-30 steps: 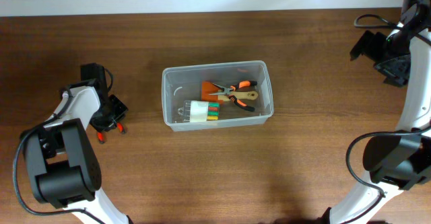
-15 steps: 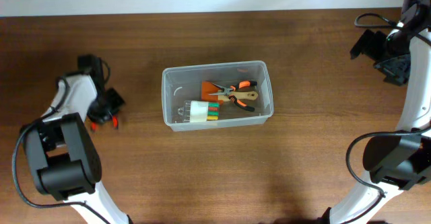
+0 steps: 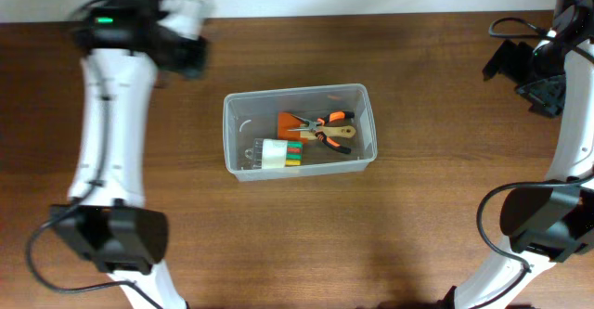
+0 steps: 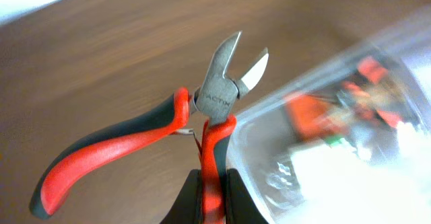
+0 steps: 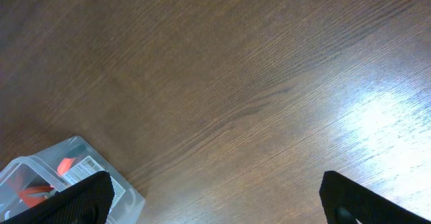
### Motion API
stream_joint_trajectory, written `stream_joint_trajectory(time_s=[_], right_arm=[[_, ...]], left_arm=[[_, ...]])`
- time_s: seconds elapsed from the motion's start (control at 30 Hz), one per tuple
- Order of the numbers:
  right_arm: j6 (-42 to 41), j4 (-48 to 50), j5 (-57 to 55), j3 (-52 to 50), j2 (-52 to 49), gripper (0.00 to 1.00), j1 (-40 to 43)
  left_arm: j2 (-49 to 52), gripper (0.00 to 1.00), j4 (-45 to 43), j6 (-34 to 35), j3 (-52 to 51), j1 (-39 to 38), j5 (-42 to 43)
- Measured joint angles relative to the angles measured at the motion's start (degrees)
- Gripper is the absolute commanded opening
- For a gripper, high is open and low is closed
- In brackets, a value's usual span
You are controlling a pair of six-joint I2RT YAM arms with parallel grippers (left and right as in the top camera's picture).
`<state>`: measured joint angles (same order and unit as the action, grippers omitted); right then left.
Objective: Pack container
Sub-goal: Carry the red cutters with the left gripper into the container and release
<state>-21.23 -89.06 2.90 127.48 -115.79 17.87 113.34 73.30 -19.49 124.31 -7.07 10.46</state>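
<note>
Container (image 3: 243, 114) sits near the middle of the table (image 3: 418, 235). It is a clear rectangular tub with rounded corners, its long sides running left to right in the overhead view. Inside we see orange-handled pliers (image 3: 327, 128) toward the right half and a white pack (image 3: 278, 153) with coloured stripes against the near wall. An orange piece (image 3: 288, 122) lies just beside the pliers, and we cannot tell what it is.

Our left hand (image 4: 213, 187) is clamped on one red handle of a pair of side cutters (image 4: 217, 96). The other handle, red and dark grey, splays out freely toward the picture's left. The cutters point up and away from the wrist camera, blades a little apart. In that view the container appears blurred just to the right of them. From overhead we find the left arm (image 3: 111, 133) stretched toward the far left of the table, its hand blurred, beyond the container's far left corner.

Our right hand (image 5: 215, 214) is spread wide and holds nothing. It hangs above bare wood, well to the right of the container.
</note>
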Motion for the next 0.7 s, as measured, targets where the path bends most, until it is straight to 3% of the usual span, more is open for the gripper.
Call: stream_joint_trajectory(time_s=[0.33,0.57,0.67,0.7], right_arm=[[0.0,0.0,0.0,0.0,0.0,0.98,0.0],[0.0,0.0,0.0,0.0,0.0,0.98,0.0],[0.0,0.0,0.0,0.0,0.0,0.98,0.0],[0.0,0.0,0.0,0.0,0.0,0.98,0.0]], left_arm=[[0.3,0.02,1.1,-28.8,-10.1,-20.2,1.6],[5.3,0.03,-8.2,-36.0,-18.1,-23.8,1.6],[8.7,0.31,-9.3,-37.2,-19.2,-23.8,1.5],[9.6,0.53,-9.4,-37.5,-19.4,-23.8,1.5]])
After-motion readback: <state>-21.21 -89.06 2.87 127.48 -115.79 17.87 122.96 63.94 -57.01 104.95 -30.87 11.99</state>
